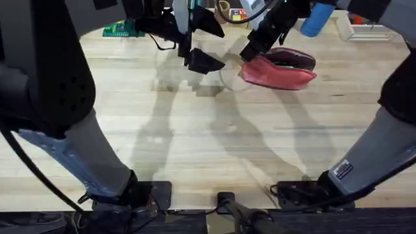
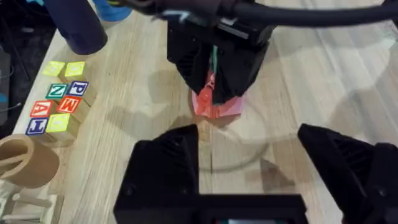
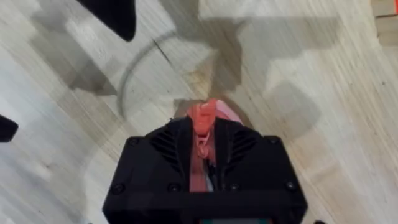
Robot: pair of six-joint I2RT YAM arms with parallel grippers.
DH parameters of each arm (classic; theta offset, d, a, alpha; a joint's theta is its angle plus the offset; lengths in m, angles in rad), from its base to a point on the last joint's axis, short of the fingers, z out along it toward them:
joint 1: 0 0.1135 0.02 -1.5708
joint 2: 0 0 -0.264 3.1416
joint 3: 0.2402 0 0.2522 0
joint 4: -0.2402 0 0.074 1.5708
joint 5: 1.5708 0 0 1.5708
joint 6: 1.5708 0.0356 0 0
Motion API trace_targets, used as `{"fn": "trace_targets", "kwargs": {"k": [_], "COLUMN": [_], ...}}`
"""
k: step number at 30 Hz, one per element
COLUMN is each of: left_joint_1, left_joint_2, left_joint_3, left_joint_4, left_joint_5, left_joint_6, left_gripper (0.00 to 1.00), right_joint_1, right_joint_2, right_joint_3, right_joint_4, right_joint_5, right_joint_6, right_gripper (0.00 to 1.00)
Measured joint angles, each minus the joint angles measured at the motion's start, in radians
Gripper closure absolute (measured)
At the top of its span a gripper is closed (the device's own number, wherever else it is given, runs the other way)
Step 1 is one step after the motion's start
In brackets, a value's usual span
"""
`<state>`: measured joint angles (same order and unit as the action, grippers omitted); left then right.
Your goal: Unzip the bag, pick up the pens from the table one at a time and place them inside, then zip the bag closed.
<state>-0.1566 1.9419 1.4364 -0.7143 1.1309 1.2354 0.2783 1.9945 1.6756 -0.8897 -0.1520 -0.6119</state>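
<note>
pink bag (image 1: 281, 71) lying on table (image 1: 214, 143) far side, right of centre, zipper gaping at top. right gripper (image 1: 249, 53) clamped on bag's left end, pink fabric pinched between fingers (image 3: 168, 146). left gripper (image 1: 203, 62) just left of bag, not touching, fingers (image 2: 165, 163) spread wide, nothing held

The overhead view looks down and forward from above both arm bases, taking in the whole table (image 1: 195, 149), far from the grippers. The left wrist camera faces right past the left gripper (image 2: 249, 168), seeing the right gripper (image 2: 214, 84) a short way ahead, clamped on the bag (image 2: 214, 107). The right wrist camera looks steeply down at that same bag end, very near. All three share this spot.
</note>
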Motion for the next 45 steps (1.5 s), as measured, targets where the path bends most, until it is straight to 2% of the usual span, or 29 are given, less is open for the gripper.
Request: {"fn": "trace_targets", "kwargs": {"k": [1,3,5,27,45], "left_joint_1": [0.000,0.000,0.000,0.000,0.000], "left_joint_2": [0.000,0.000,0.000,0.000,0.000], "left_joint_3": [0.000,0.000,0.000,0.000,0.000], "left_joint_4": [0.000,0.000,0.000,0.000,0.000], "left_joint_5": [0.000,0.000,0.000,0.000,0.000], "left_joint_6": [0.000,0.000,0.000,0.000,0.000], "left_gripper": [0.007,0.007,0.007,0.008,0.007], "right_joint_1": [0.000,0.000,0.000,0.000,0.000], "right_joint_2": [0.000,0.000,0.000,-0.005,-0.169], "right_joint_3": [0.000,0.000,0.000,0.000,-0.007], "right_joint_4": [0.003,0.004,0.004,0.002,-0.057], "right_joint_5": [-0.004,-0.009,-0.011,-0.019,-0.022], "right_joint_6": [0.000,-0.001,-0.002,0.008,0.036], "right_gripper": [0.793,0.936,0.963,0.969,0.967]}}
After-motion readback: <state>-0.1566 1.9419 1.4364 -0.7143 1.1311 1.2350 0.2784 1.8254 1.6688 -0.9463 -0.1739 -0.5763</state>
